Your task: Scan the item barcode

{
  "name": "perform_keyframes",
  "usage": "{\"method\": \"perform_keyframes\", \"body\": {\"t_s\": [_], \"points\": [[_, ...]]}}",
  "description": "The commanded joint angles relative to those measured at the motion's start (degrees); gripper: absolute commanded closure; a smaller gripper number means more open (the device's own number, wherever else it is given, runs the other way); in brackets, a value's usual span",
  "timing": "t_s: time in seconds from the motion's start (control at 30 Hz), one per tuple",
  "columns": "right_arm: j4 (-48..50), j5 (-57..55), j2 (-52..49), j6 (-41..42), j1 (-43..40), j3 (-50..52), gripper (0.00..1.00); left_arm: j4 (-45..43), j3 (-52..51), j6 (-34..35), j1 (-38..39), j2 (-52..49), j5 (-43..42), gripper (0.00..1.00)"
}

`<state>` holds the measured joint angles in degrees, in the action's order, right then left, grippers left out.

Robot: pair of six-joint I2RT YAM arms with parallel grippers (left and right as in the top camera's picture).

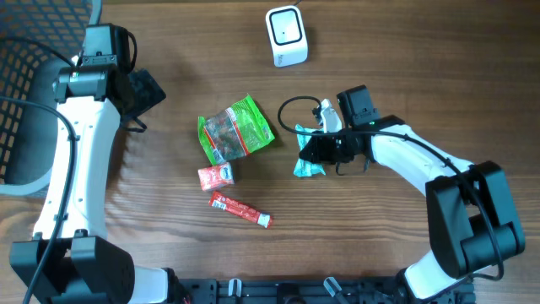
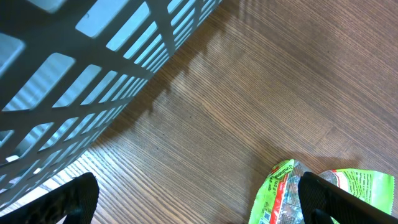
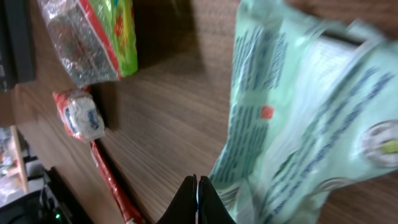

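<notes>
Overhead: R jaws closed tight at pale-green packet (image 1: 308, 168), poss. nipping its edge; L jaws wide, nr basket (image 1: 25, 63).

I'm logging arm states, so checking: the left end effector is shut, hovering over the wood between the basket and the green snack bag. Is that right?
Not quite. The left end effector is open, its fingers spread towards either edge of the left wrist view. The rest holds: it hovers over the wooden table, between the basket and the green snack bag.
</notes>
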<state>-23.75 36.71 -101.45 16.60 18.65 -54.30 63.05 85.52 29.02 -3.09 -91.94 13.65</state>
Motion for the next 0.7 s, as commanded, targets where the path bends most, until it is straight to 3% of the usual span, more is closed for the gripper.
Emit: {"method": "perform_keyframes", "body": {"t_s": [0.0, 0.3, 0.5, 0.67], "points": [[2.4, 2.8, -1.2, -1.1, -0.2, 2.1, 0.96, 0.0, 0.5, -0.2, -0.4, 0.4, 0.6, 0.0], [11.5, 4.2, -6.6, 8.3, -3.0, 8.0, 0.96, 0.0, 0.5, -0.3, -0.4, 0.4, 0.6, 0.0], [13.9, 24.4, -3.4, 2.9, -2.9, 3.1, 0.94, 0.0, 0.5, -0.3, -0.4, 0.4, 0.6, 0.0], [13.2, 24.2, -0.3, 2.9, -4.5, 2.8, 0.96, 0.0, 0.5, -0.2, -0.4, 0.4, 0.6, 0.0]]}}
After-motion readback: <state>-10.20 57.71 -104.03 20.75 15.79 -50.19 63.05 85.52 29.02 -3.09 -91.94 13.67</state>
